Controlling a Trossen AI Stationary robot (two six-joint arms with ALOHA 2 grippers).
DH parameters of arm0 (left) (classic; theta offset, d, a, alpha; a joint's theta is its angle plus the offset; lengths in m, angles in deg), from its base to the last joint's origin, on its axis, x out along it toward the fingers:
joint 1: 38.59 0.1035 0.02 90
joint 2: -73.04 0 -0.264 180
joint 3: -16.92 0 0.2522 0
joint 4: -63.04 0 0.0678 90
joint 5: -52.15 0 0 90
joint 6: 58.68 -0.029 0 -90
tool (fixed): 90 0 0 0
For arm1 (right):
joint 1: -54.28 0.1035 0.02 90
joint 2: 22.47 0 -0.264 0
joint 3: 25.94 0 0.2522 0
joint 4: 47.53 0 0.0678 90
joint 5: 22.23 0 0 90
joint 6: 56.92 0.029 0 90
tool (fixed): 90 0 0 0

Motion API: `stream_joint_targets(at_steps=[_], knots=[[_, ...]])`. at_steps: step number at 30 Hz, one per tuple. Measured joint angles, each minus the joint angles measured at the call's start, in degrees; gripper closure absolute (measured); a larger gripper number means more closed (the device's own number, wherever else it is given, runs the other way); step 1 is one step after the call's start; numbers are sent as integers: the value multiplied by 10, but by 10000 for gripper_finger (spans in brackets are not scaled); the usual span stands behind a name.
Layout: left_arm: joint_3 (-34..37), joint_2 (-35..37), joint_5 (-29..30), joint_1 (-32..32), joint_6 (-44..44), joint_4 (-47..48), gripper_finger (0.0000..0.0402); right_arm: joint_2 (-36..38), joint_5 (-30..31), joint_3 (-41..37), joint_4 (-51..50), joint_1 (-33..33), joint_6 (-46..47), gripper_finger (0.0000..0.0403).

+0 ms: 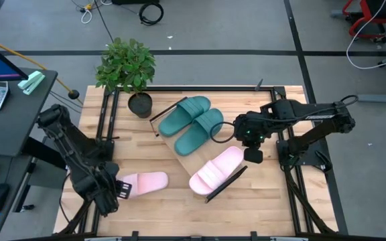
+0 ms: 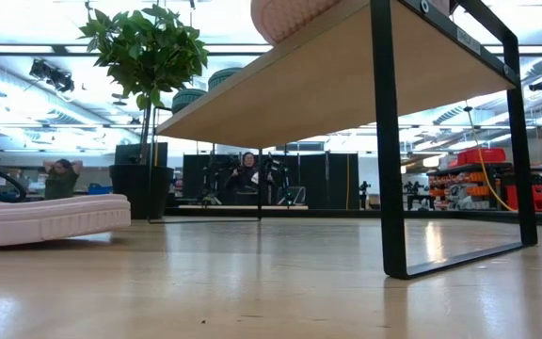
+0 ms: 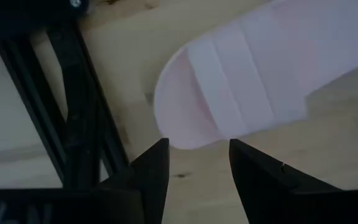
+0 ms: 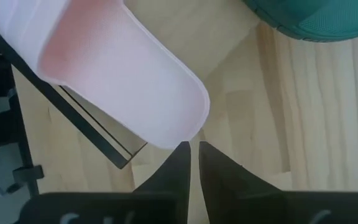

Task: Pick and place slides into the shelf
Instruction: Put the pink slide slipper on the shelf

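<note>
Bright, even overhead light here, with soft shadows. Ceiling strips glare in the low view. The blurred pale pink foam slide (image 3: 253,74) is in the upper right of the left wrist view.
</note>
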State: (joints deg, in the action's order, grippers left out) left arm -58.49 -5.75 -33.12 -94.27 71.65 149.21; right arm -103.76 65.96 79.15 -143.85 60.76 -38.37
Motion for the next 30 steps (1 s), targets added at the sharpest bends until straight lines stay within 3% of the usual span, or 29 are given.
stream_joint_targets(at_steps=[7, 11, 14, 16, 20, 24, 30], knots=[[35, -3, 53, -13, -2, -49, 230, 0, 0, 0, 2, 0, 63, 361], [61, -3, 189, -14, -28, -130, 230, 0, 0, 0, 20, 0, 114, 362], [70, -4, 305, -19, -114, -183, 230, 0, 0, 0, 34, 0, 152, 361], [70, -3, 319, -19, -156, -198, 230, 0, 0, 0, 46, 0, 179, 360], [70, -3, 317, -19, -158, -203, 230, 0, 0, 0, 67, 0, 213, 361], [70, -4, 319, -19, -59, -248, 230, 0, 6, 0, 87, 0, 233, 364], [70, -4, 467, -31, -159, -430, 230, 0, 14, 0, 102, 0, 187, 363]])
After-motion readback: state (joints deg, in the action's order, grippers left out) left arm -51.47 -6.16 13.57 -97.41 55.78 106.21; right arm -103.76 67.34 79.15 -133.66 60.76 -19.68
